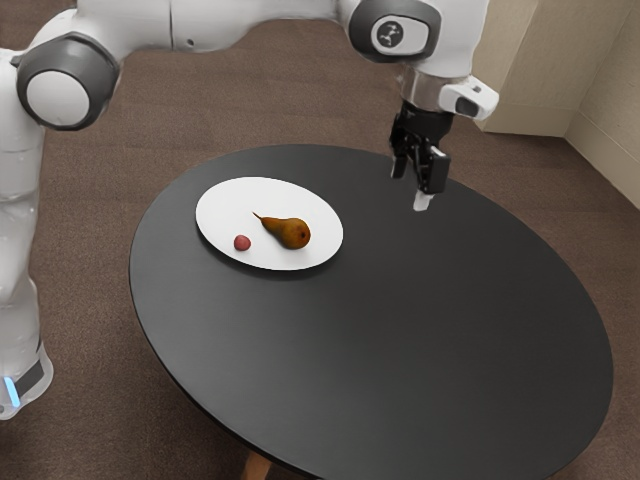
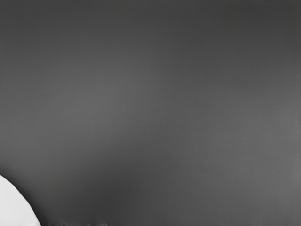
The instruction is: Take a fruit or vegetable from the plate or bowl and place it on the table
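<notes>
A room of unclear kind — brown floor (image 1: 240,110), pale walls (image 1: 540,75); a round dark table (image 1: 400,350).

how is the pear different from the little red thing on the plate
The pear is much bigger than the red thing. The pear is orange-brown; the red thing is dull red. The pear lies on its side, tapering to a stem, while the red thing looks round. Both rest on the white plate.

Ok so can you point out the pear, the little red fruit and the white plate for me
Pear (image 1: 294,234): exterior view, on its rounded body.
Little red fruit (image 1: 242,243): exterior view, on its middle.
White plate (image 1: 262,198): exterior view, on its bare surface.
</notes>
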`<state>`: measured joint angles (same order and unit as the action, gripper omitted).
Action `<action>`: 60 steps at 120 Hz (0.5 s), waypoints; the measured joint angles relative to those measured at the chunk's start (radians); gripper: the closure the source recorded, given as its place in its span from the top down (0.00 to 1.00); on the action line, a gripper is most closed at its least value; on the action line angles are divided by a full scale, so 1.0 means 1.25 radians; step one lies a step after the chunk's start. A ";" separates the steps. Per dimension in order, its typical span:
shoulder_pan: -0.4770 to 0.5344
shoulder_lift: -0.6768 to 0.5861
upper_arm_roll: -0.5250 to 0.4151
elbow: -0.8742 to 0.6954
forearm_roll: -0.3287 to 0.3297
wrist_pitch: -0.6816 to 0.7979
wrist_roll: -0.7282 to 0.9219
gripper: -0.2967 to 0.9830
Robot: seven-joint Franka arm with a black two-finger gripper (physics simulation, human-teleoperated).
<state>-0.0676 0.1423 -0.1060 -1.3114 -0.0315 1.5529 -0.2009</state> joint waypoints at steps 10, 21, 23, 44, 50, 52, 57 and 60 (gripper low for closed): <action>0.007 0.001 0.000 0.001 -0.003 -0.001 -0.039 0.77; 0.007 0.001 -0.004 0.002 -0.006 -0.002 -0.076 0.77; 0.007 -0.002 -0.005 0.002 -0.007 -0.002 -0.082 0.77; 0.031 0.018 -0.001 -0.002 -0.030 -0.004 -0.139 0.77; 0.039 0.020 -0.001 0.005 -0.045 0.000 -0.158 0.77; 0.039 0.021 -0.002 0.009 -0.050 0.001 -0.166 0.77; 0.037 0.023 -0.001 0.012 -0.058 0.005 -0.182 0.77; 0.041 0.030 0.003 0.010 -0.061 0.007 -0.184 0.77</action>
<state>-0.0161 0.1801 -0.1017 -1.2984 -0.1073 1.5612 -0.4310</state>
